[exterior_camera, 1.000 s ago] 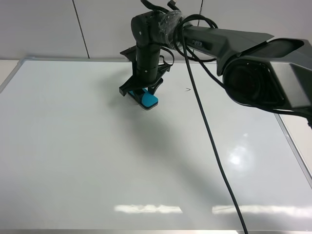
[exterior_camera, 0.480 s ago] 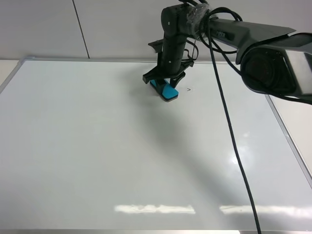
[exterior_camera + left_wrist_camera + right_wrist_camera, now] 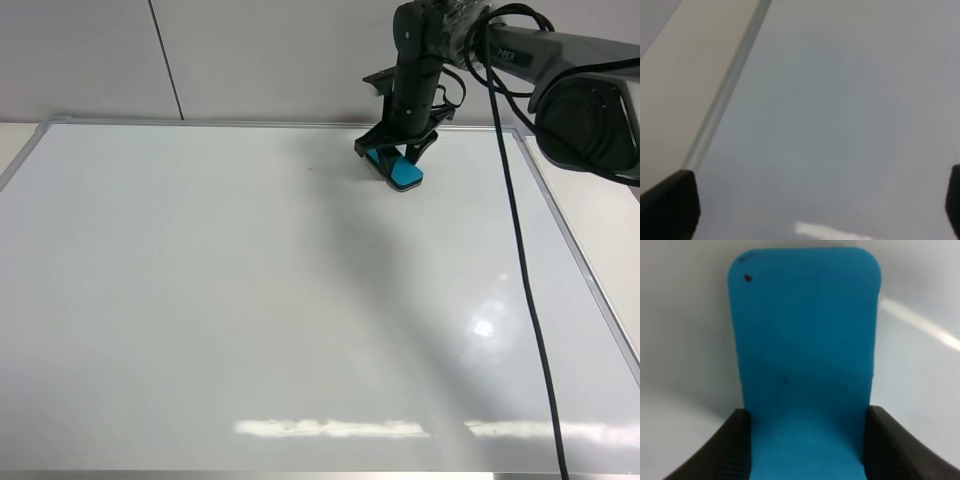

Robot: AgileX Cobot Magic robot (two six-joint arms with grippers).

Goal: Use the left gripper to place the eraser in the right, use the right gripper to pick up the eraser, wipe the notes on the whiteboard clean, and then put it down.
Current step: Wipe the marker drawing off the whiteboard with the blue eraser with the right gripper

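Note:
My right gripper [image 3: 393,157] is shut on the teal-blue eraser [image 3: 407,177] and holds it down on the whiteboard [image 3: 250,300], near the far edge and right of the middle. In the right wrist view the eraser [image 3: 805,340] fills the frame between the two black fingers [image 3: 732,447], with white board around it. No marker notes show on the board; only a tiny dark speck [image 3: 309,168] lies left of the eraser. My left gripper [image 3: 810,207] shows only as two dark tips [image 3: 667,205] set wide apart, open and empty, above the board near its silver frame [image 3: 725,90].
The right arm [image 3: 560,60] reaches in from the upper right, and its black cable [image 3: 520,280] hangs across the right part of the board. The board's right frame [image 3: 590,280] borders a pale table. A grey wall stands behind the board.
My right gripper has swept the eraser to the right across the far part of the board. The small mark seen beside the eraser half a second ago no longer shows.

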